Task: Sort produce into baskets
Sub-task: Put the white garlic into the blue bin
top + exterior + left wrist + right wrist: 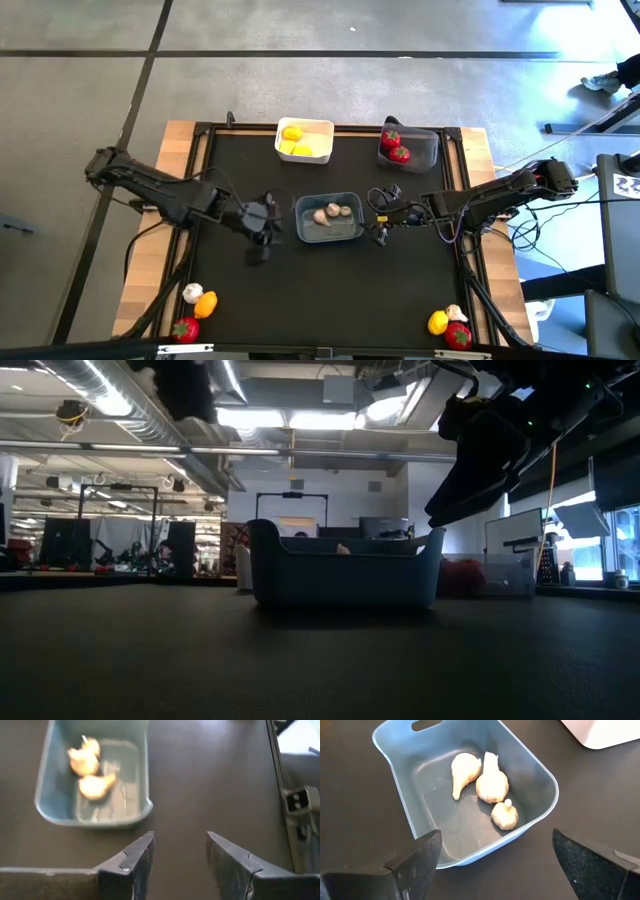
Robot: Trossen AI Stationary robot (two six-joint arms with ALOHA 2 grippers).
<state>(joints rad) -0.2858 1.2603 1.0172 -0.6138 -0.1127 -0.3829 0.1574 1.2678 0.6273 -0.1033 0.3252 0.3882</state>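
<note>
1. Your left claw (262, 215) hangs just beside the blue-grey basket (305, 232), fingers parted to a middling gap, holding nothing.
2. Your right claw (381, 231) hangs at the basket's other side, spread wide and empty.
3. Three garlic bulbs (491, 784) lie in the blue-grey basket; yellow pieces (296, 141) fill the white basket (322, 126); red pieces (394, 146) sit in the dark grey basket (430, 150).
4. Unsorted stock: one cluster (195, 308) of a bulb, an orange piece and a red piece at your near left corner of the counter (320, 290); another cluster (449, 324) at the near right corner.
5. Risk: both claws flank the light basket closely, so a careless swing may knock or shift it.
6. Risk: the leftover pieces touch one another, so you may pinch two or roll one off the counter edge.
7. Risk: a red piece dropped in the wrong basket.
8. Writing: no readable brand or label in any view.
</note>
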